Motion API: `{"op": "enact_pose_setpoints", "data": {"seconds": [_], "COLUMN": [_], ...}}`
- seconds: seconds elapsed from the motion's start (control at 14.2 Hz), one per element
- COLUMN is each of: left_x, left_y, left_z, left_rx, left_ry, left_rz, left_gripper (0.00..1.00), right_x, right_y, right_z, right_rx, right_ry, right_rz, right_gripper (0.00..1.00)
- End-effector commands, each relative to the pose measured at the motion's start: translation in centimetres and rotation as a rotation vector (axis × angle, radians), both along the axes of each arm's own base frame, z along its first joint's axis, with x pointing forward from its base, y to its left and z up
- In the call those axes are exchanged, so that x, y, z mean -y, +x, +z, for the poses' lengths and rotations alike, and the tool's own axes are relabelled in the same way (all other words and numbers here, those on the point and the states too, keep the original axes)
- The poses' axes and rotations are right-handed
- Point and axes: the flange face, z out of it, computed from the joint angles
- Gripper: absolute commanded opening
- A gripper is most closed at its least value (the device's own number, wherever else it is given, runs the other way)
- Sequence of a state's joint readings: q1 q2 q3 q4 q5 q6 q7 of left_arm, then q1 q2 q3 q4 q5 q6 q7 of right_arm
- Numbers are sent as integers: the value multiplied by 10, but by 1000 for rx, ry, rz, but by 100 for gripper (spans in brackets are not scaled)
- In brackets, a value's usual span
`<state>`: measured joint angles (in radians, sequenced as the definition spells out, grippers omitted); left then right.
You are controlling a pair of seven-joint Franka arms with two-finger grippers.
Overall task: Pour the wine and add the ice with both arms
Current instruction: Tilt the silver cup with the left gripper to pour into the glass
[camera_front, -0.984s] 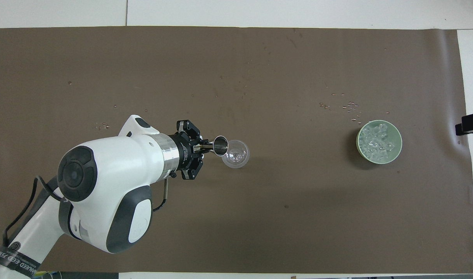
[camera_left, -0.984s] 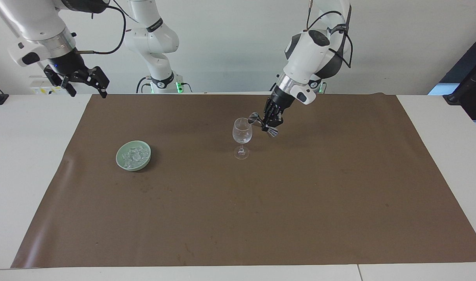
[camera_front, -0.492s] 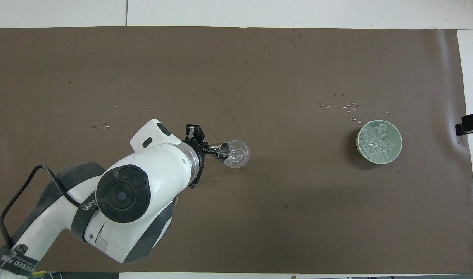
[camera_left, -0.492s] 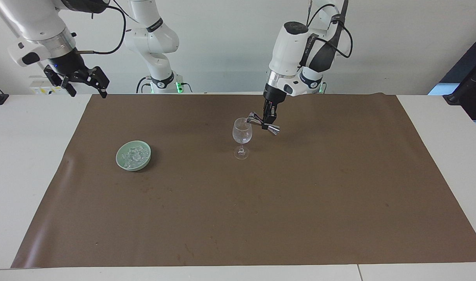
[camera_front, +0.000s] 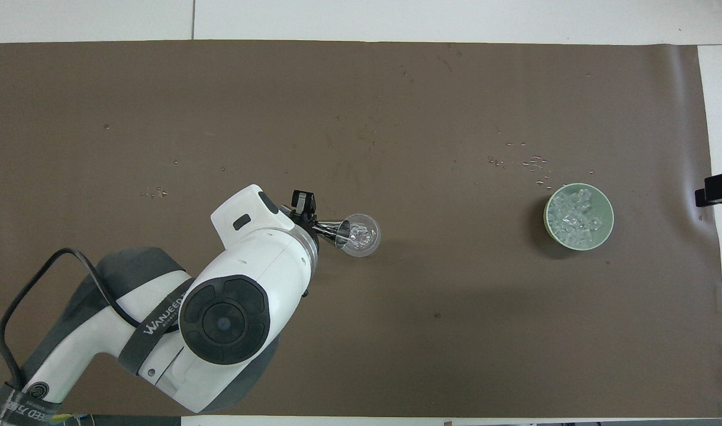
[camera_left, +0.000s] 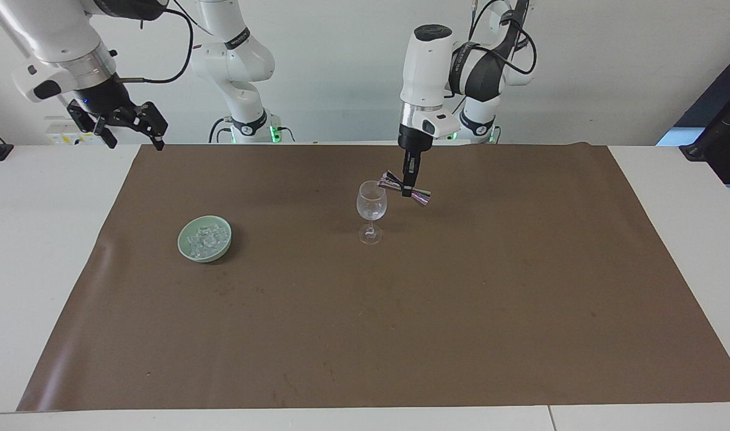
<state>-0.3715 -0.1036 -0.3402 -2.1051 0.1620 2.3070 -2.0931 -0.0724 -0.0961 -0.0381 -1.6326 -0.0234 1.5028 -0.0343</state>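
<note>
Ice (camera_left: 204, 240) lies as a heap of small clear cubes in a pale green bowl (camera_left: 185, 250), which stands on the brown mat (camera_left: 365, 335) toward the right arm's end of the surface (camera_left: 36, 239). The heap has no long axis that I can tell. The surface is white, and the brown mat covers most of it; small drops (camera_front: 529, 163) glitter on the mat just farther from the robots than the bowl. A plain light wall (camera_left: 341, 72) closes the room by the arms' bases.

Near the middle of the mat stands a clear wine glass (camera_left: 371, 211), upright on its stem. In the facing view the left hand (camera_left: 407, 190) hangs at about two o'clock from the glass, pointing down at a slight tilt. It is closed on the thin waist of a metal jigger (camera_left: 405, 188). The jigger lies almost level – its long axis runs from ten o'clock to four o'clock in that view, and the higher mouth, at ten o'clock, is at the rim of the glass. In the overhead view this mouth covers the edge of the glass at nine o'clock.

The right hand (camera_left: 131, 129) waits in the air over the white surface, at eleven o'clock from the bowl in the facing view – its fingers stand wide and hold nothing.
</note>
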Motion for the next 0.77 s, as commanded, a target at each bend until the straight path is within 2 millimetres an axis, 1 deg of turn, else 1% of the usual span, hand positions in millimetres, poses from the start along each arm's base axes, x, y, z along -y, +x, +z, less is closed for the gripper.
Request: {"op": "enact_pose_setpoints", "data": {"seconds": [0.0,0.14,0.21,0.28,0.35,0.42,0.49,0.7], "left_x": [10,12,14,16,20,27,32,37], "left_y": [-4,-5,-4,-2,-4,-8,-9,-11], "left_z": [6,9,16,13,14,10,8,8], "left_rx": [41,68,89,92,111,117,124,179], "left_ry": [55,89,93,105,120,134,146,201], "left_rz": [-18,-42,-50,-58,-78,-101,-116,-167], "left_gripper": [0,0,0,0,0,0,0,0], "right_x": [0,0,0,0,0,0,0,0], "right_y": [-4,-4,-4,-4,-4,-4,-4,-4], "right_z": [-1,-1,-1,-1,-1,-1,-1,-1], "right_rx": [0,0,0,0,0,0,0,0], "right_ry": [5,5,5,5,5,5,5,5], "right_rz": [3,3,3,3,3,3,3,3], "right_gripper": [100,100,100,100,100,100,100,100]}}
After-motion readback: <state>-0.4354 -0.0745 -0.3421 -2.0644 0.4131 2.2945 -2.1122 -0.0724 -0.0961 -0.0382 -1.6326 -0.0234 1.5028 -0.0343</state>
